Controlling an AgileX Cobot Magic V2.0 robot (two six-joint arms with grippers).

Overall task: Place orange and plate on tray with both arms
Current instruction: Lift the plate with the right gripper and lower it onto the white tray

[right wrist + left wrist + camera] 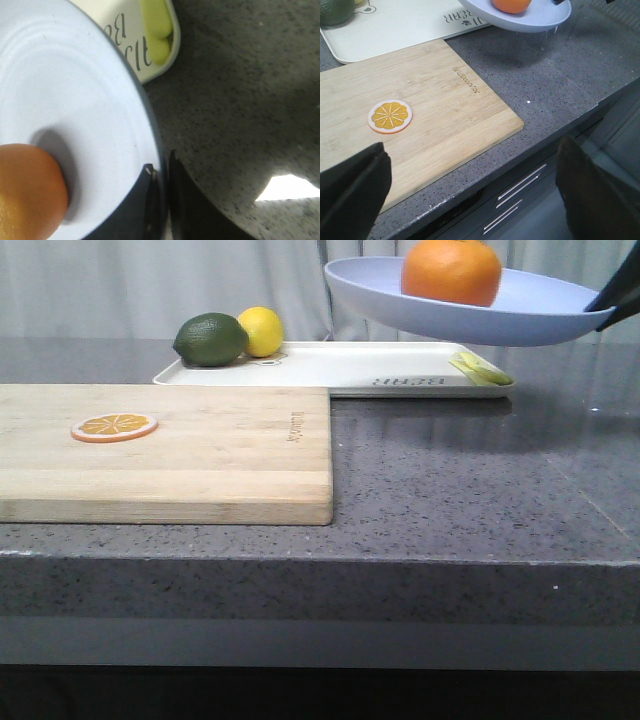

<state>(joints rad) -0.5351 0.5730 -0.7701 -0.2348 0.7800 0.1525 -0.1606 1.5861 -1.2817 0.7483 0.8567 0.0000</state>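
Grey stone counter (480,490): bears a wooden cutting board (200,455) toward my left and, behind it, the cream tray (330,365). On the tray: a green avocado (210,339) and yellow lemon (262,330) at its left end, a yellow-green piece (480,369) at its right corner. The plate (460,315) is airborne, tilted, above the tray's right end, its rim pinched by my right gripper (161,200). The orange (451,271) rests on the plate. An orange slice (114,426) lies on the board. My left gripper (470,195) hangs over the board's near edge, jaws wide, holding nothing.
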